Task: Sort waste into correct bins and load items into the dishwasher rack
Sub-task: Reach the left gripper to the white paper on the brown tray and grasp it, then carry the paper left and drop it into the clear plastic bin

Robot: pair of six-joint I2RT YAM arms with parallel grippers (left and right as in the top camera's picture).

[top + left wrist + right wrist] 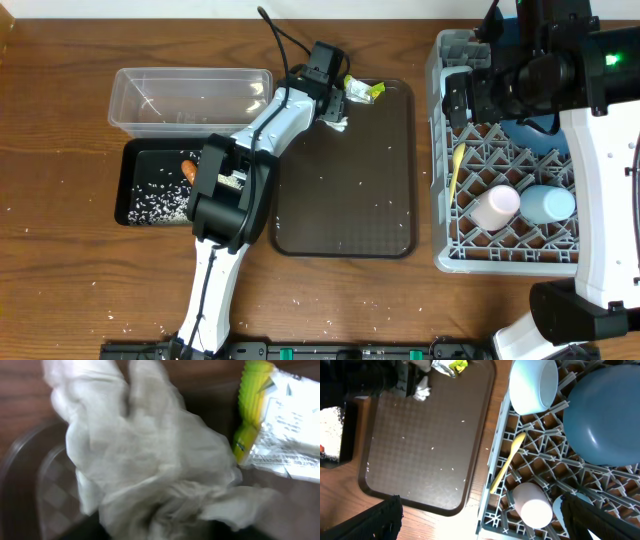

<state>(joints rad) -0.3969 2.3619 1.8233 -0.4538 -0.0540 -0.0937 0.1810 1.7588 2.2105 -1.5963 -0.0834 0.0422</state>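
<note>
Overhead, left hand point(333, 104) sat on the crumpled napkin point(336, 122) beside the wrapper point(366, 90) at the serving tray's point(345, 200) far edge, presumably for binning, grip hidden, could not tell; right hand point(480, 521) hung spread, empty, above the loaded rack point(500, 255).

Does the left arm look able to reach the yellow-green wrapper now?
Probably yes: the left gripper is at the napkin, and the wrapper lies uncovered right beside it on the brown tray.

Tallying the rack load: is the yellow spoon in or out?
In: the yellow spoon lies inside the dishwasher rack, on its lattice.
</note>
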